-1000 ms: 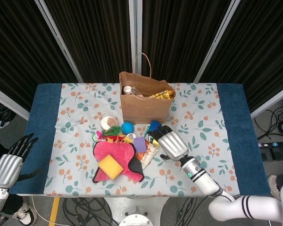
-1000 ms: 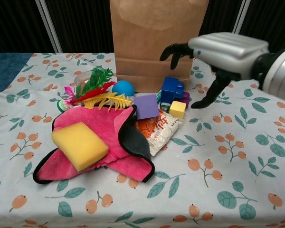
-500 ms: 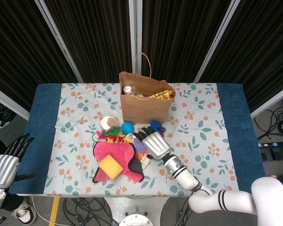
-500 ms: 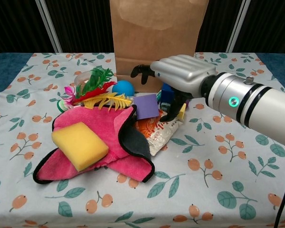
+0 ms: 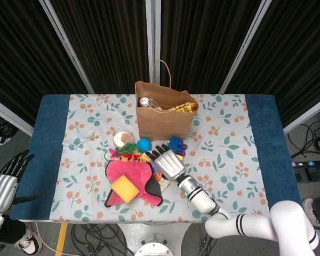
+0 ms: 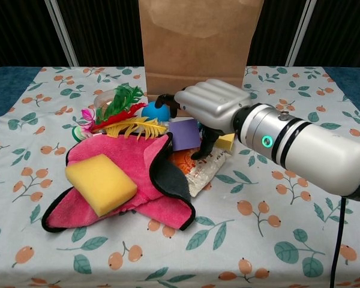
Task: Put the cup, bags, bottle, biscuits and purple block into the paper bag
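Note:
The brown paper bag (image 5: 162, 118) (image 6: 198, 42) stands at the table's far middle, with a bottle (image 5: 144, 101) and a yellow snack bag (image 5: 184, 108) inside. A purple block (image 6: 183, 133) lies in front of it on an orange and white snack bag (image 6: 203, 169). My right hand (image 5: 168, 162) (image 6: 211, 107) arches over the block with fingers spread, and its thumb reaches down just right of the block; it holds nothing. A cup (image 5: 122, 140) stands left of the bag. My left hand (image 5: 5, 184) hangs off the table's left front corner, fingers extended.
A pink cloth (image 6: 126, 174) with a yellow sponge (image 6: 101, 183) on it lies left of the hand. Coloured feathers (image 6: 123, 117), a blue ball (image 6: 156, 110), a blue block (image 5: 175, 142) and a small yellow block (image 6: 227, 141) crowd around the purple block.
My right hand has swung left from beside the blocks to over the purple block. My left hand has moved a little further left at the frame's left edge.

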